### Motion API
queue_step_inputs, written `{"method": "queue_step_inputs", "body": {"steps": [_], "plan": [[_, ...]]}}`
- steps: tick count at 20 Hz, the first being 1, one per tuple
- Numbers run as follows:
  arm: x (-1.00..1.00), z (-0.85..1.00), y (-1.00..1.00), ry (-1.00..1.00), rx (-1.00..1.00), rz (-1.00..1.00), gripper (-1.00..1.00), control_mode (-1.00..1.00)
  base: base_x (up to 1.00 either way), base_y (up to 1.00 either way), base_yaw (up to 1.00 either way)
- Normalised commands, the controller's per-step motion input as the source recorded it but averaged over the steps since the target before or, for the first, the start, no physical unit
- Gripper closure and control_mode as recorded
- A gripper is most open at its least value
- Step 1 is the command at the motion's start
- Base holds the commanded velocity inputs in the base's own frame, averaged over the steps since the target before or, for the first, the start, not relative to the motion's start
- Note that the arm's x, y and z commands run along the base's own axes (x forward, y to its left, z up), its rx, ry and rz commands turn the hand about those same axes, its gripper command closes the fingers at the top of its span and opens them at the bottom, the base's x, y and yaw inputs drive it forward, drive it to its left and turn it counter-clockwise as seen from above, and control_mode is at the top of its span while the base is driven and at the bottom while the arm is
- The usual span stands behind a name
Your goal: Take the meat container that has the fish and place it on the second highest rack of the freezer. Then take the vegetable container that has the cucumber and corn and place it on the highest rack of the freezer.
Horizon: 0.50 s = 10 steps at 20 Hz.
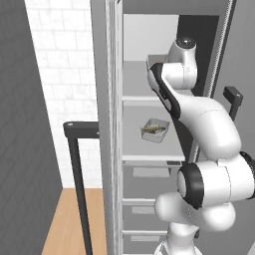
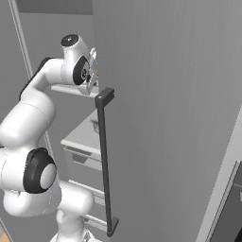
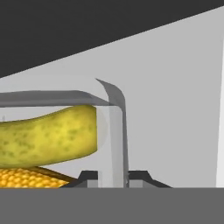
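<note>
The clear meat container [image 1: 155, 130] with the fish [image 1: 153, 129] rests on the second highest rack [image 1: 134, 144] of the open freezer. My arm reaches in at the level of the highest rack [image 1: 134, 82]. In the hand view, my gripper [image 3: 113, 178] is shut on the near wall of the clear vegetable container [image 3: 117, 118]. One fingertip [image 3: 87, 178] stands on each side of that wall. Inside lie the cucumber [image 3: 48, 138] and, beneath it, the corn [image 3: 26, 178]. Light grey shelf surface lies beyond the container; I cannot tell whether it touches the rack.
The right freezer door [image 2: 165, 118] stands open with a long dark handle [image 2: 105, 156] close to my wrist. The left door's handle [image 1: 77, 164] is at the left. Grey drawers [image 1: 149, 172] sit below the racks. A white brick wall [image 1: 55, 74] is at the far left.
</note>
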Motion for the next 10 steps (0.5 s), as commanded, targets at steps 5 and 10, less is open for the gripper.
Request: {"method": "queue_step_inputs", "body": {"steps": [5, 10], "plan": [[0.11, -0.03, 0.0, -0.05, 0.0, 0.0, 1.0, -1.0, 0.0, 0.0, 0.0], [0.0, 0.0, 0.0, 0.0, 0.0, 0.0, 1.0, -1.0, 0.0, 0.0, 0.0]]}}
